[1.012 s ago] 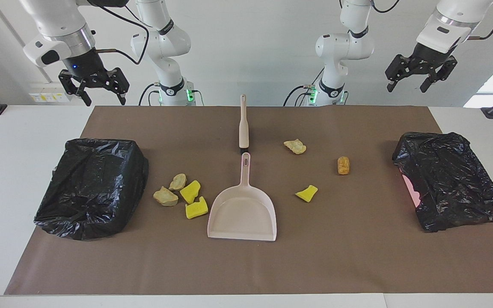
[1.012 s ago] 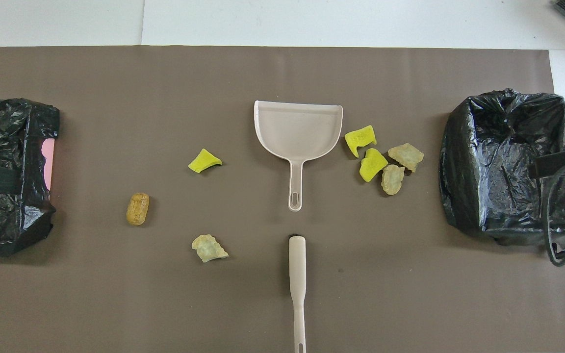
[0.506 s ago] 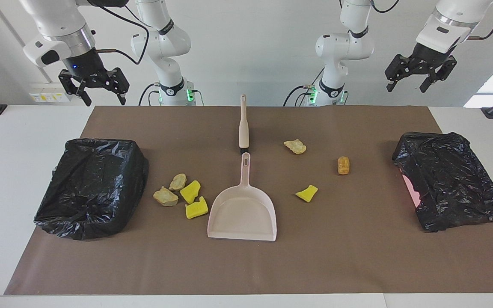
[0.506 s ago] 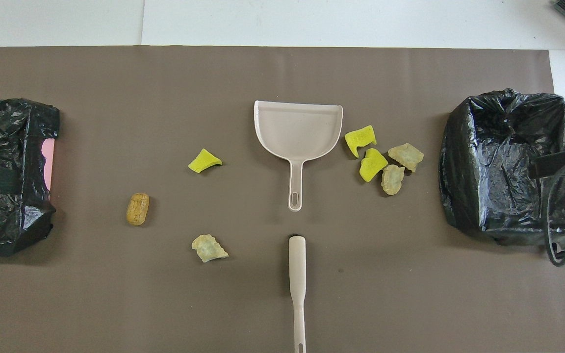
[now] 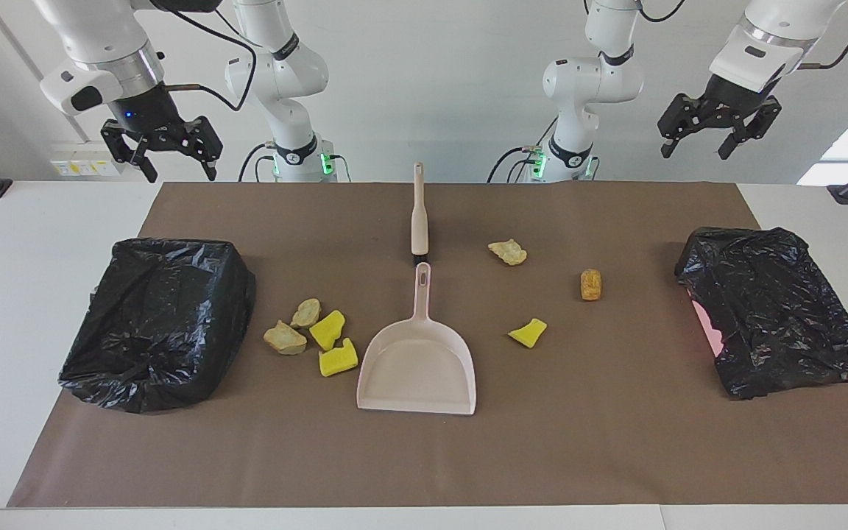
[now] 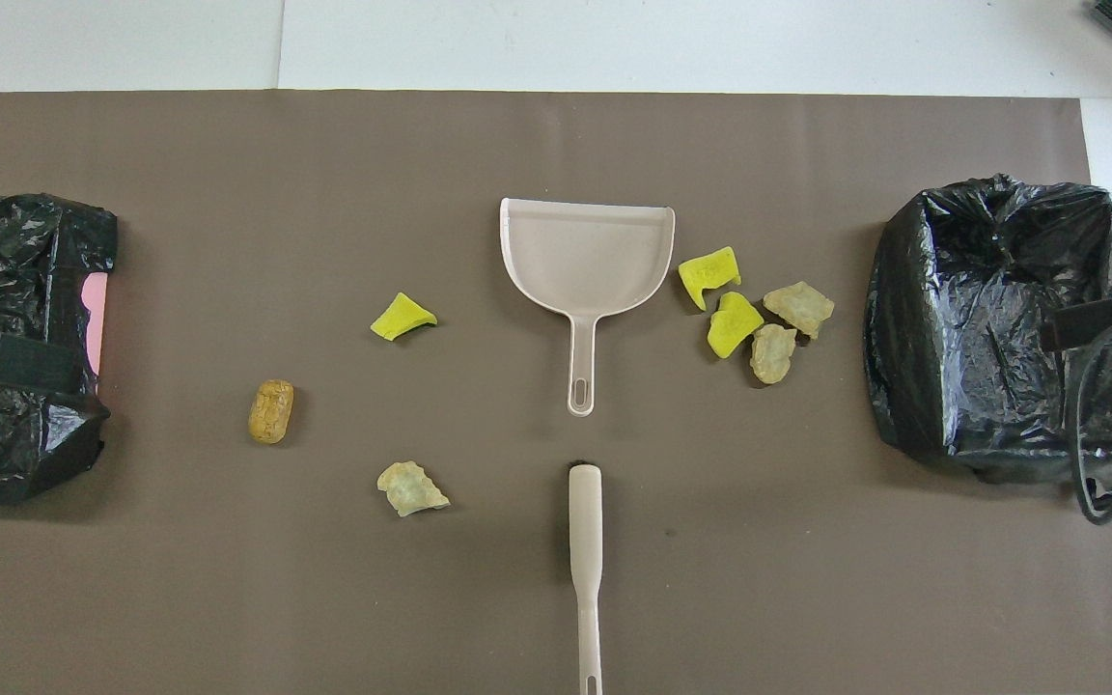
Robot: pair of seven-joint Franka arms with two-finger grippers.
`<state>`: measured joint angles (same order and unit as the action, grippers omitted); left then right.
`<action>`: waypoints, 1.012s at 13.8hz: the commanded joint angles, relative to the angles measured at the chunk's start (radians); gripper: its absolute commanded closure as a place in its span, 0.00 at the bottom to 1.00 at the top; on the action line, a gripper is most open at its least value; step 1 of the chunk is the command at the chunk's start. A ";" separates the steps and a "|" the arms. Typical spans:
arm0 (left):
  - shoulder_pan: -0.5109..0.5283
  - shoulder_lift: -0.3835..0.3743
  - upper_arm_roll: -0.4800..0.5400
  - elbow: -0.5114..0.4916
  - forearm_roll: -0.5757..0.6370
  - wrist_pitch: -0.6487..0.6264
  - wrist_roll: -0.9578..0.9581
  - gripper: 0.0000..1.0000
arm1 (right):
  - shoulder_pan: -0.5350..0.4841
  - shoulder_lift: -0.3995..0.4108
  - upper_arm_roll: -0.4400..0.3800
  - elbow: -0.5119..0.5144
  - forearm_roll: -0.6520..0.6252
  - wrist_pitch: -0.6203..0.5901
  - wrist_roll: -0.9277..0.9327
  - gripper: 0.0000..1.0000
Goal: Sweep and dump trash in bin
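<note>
Seven trash lumps lie on the brown mat. Four cluster [image 5: 317,335] [image 6: 749,314] beside the pale dustpan [image 5: 417,368] [image 6: 587,256], toward the right arm's end. A yellow wedge [image 5: 528,333], a tan chunk [image 5: 508,252] and an orange-brown chunk [image 5: 591,284] lie toward the left arm's end. The brush [image 5: 419,221] [image 6: 585,550] lies in line with the dustpan's handle, nearer to the robots. My right gripper [image 5: 181,173] hangs open and empty, high over the table's edge. My left gripper [image 5: 694,151] hangs open and empty, high over its end.
A bin lined with a black bag [image 5: 137,368] [image 6: 990,405] stands at the right arm's end of the mat. A second black-bagged bin [image 5: 799,353] [image 6: 15,463] with a pink patch lies at the left arm's end. White table borders the mat.
My left gripper has drifted slightly toward the table's middle. The right gripper, the trash, the dustpan and the brush have not moved.
</note>
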<state>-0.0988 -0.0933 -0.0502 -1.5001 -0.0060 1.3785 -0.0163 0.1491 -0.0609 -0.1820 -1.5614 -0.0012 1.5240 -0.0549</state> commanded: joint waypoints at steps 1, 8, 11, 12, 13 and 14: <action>-0.048 -0.080 -0.010 -0.101 0.001 0.030 -0.033 0.00 | -0.008 -0.024 0.009 -0.028 -0.010 0.015 0.009 0.00; -0.261 -0.235 -0.010 -0.370 -0.031 0.123 -0.140 0.00 | 0.035 -0.031 0.033 -0.081 -0.002 0.036 0.024 0.00; -0.370 -0.250 -0.010 -0.448 -0.038 0.186 -0.267 0.00 | 0.062 -0.027 0.041 -0.147 0.000 0.120 0.035 0.00; -0.415 -0.252 -0.011 -0.481 -0.042 0.218 -0.324 0.00 | 0.072 -0.016 0.042 -0.149 0.000 0.137 0.047 0.00; -0.465 -0.252 -0.011 -0.517 -0.045 0.256 -0.388 0.00 | 0.079 -0.002 0.042 -0.151 0.001 0.154 0.058 0.00; -0.519 -0.250 -0.011 -0.547 -0.046 0.305 -0.452 0.00 | 0.089 0.018 0.042 -0.151 0.003 0.171 0.058 0.00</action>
<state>-0.5306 -0.3052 -0.0780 -1.9561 -0.0439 1.6011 -0.3748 0.2315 -0.0529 -0.1438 -1.6924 -0.0006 1.6585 -0.0195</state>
